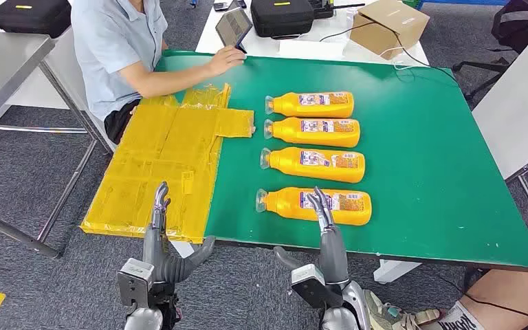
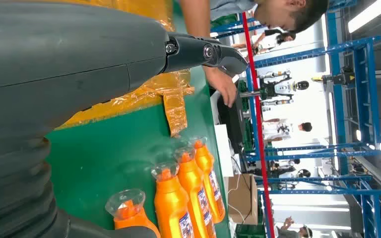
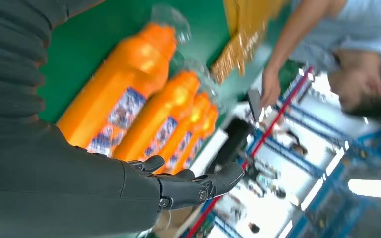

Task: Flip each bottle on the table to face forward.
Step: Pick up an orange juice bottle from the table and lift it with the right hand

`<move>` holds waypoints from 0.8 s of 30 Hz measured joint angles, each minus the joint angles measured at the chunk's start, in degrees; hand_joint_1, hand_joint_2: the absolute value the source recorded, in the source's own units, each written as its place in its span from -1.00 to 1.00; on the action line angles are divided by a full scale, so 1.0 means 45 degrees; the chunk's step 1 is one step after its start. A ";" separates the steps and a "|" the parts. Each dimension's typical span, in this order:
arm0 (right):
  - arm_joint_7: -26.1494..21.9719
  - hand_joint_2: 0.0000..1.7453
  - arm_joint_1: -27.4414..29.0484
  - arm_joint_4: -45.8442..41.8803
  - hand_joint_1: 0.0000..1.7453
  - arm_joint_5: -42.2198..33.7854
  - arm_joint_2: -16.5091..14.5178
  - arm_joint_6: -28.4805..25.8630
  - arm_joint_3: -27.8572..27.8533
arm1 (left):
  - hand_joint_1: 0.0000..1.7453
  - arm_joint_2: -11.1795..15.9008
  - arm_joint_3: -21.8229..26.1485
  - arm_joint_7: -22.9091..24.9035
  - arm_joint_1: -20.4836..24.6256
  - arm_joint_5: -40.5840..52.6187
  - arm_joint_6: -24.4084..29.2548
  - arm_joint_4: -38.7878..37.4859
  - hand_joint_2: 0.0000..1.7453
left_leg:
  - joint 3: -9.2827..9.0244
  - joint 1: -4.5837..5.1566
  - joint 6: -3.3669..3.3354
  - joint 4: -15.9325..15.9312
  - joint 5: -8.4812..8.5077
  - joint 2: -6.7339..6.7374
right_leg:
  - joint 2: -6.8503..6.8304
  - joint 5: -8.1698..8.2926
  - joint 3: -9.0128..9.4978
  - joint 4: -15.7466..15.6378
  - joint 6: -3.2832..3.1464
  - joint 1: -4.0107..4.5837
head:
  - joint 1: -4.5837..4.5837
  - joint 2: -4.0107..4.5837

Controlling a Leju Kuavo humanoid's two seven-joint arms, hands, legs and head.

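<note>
Several orange bottles with clear caps lie on their sides in a column on the green table (image 1: 426, 172), caps pointing left, labels up. The nearest bottle (image 1: 316, 205) lies by the front edge; the others (image 1: 314, 164) (image 1: 313, 131) (image 1: 311, 104) are behind it. My right hand (image 1: 321, 206) hovers over the nearest bottle with fingers extended, holding nothing. My left hand (image 1: 159, 206) is raised over the yellow plastic sheet (image 1: 165, 158), fingers straight and empty. The bottles (image 3: 124, 94) (image 2: 171, 203) also appear in both wrist views, past each hand (image 3: 188, 186) (image 2: 198, 52).
A person in a light blue shirt (image 1: 120, 48) sits at the table's far left, one hand (image 1: 225, 60) by a tablet (image 1: 234, 27). A cardboard box (image 1: 388, 24) and black cases (image 1: 282, 15) stand behind the table. Another person's leg (image 1: 509, 295) is at lower right.
</note>
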State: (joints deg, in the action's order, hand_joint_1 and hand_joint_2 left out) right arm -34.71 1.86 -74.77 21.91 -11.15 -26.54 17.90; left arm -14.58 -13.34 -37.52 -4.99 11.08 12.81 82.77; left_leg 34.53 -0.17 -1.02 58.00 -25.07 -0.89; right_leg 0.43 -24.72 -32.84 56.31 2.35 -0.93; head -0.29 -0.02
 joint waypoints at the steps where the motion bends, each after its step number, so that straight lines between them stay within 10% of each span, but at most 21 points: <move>1: -0.0087 1.00 0.0000 0.0024 -1.00 -0.0129 -0.0010 -0.0147 -0.0086 | -1.00 0.0000 -0.0004 0.0002 -0.0002 0.0011 -0.0010 0.0011 1.00 | 0.0000 0.0000 0.0000 0.0000 0.0000 0.0000 | 0.0000 0.0000 0.0000 0.0000 0.0000 0.0000 | 0.0001 0.0000; 6: -0.0907 1.00 0.0162 -0.0006 -1.00 -0.1183 -0.0086 -0.1414 -0.0875 | -1.00 0.0000 -0.0160 0.0092 -0.0016 0.0030 0.0027 0.0108 1.00 | 0.0000 0.0004 0.0000 0.0000 0.0000 0.0001 | 0.0000 0.0000 -0.0001 -0.0001 0.0000 -0.0004 | 0.0002 0.0000; 10: -0.0951 -1.00 0.0448 -0.0391 -1.00 -0.1316 -0.0062 -0.1981 -0.1001 | -1.00 -0.0004 -0.0374 0.0072 0.0003 -0.0039 0.0194 0.0029 1.00 | 0.0001 0.0003 0.0000 0.0000 -0.0001 0.0003 | 0.0001 0.0000 -0.0003 -0.0001 0.0000 -0.0003 | 0.0000 0.0000; 11: -0.0951 -1.00 0.0478 -0.0437 -1.00 -0.1343 -0.0061 -0.2006 -0.1025 | -1.00 -0.0005 -0.0407 0.0033 0.0011 -0.0068 0.0260 0.0003 1.00 | 0.0001 0.0003 0.0000 0.0000 -0.0001 0.0003 | 0.0001 0.0000 -0.0004 -0.0001 0.0000 -0.0003 | 0.0000 0.0000; 15: -0.0765 1.00 0.0515 -0.0492 -1.00 -0.0616 -0.0050 -0.1973 -0.1081 | -1.00 -0.0005 -0.0429 -0.0139 0.0036 -0.0212 0.0580 -0.0038 1.00 | -0.0001 0.0001 0.0000 0.0000 -0.0001 0.0004 | 0.0002 0.0000 -0.0002 -0.0001 0.0000 0.0000 | 0.0000 0.0000; 19: 0.0392 1.00 0.0530 -0.0500 -1.00 0.1749 0.0079 -0.1841 -0.1113 | -1.00 -0.0005 -0.0362 -0.0215 -0.0009 -0.0366 0.0641 -0.0032 1.00 | -0.0001 0.0001 0.0000 0.0000 0.0000 0.0000 | 0.0000 0.0000 0.0001 0.0000 0.0000 0.0000 | 0.0001 0.0000; 23: 0.0697 -1.00 0.0533 -0.0533 -1.00 0.2309 0.0243 -0.1798 -0.1208 | -1.00 -0.0005 -0.0295 -0.0256 -0.0051 -0.0409 0.0615 -0.0029 1.00 | 0.0001 0.0004 -0.0001 0.0000 0.0000 0.0002 | 0.0000 0.0000 0.0001 0.0000 0.0000 -0.0004 | 0.0002 0.0000; 24: 0.0737 -1.00 0.0537 -0.0550 -1.00 0.2628 0.0283 -0.1912 -0.1221 | -1.00 -0.0005 -0.0283 -0.0271 -0.0055 -0.0434 0.0607 -0.0029 1.00 | 0.0001 0.0005 -0.0001 0.0000 0.0000 0.0002 | 0.0001 0.0000 0.0001 -0.0001 0.0000 -0.0005 | 0.0002 0.0000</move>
State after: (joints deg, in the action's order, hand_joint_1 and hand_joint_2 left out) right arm -31.40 4.28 -77.25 33.73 -9.87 -35.14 12.40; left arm -14.60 -14.62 -38.74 -5.24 9.13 15.54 82.64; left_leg 34.54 -0.15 -1.02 58.00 -25.07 -0.88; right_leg 0.43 -24.72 -32.84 56.31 2.35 -0.95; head -0.28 -0.02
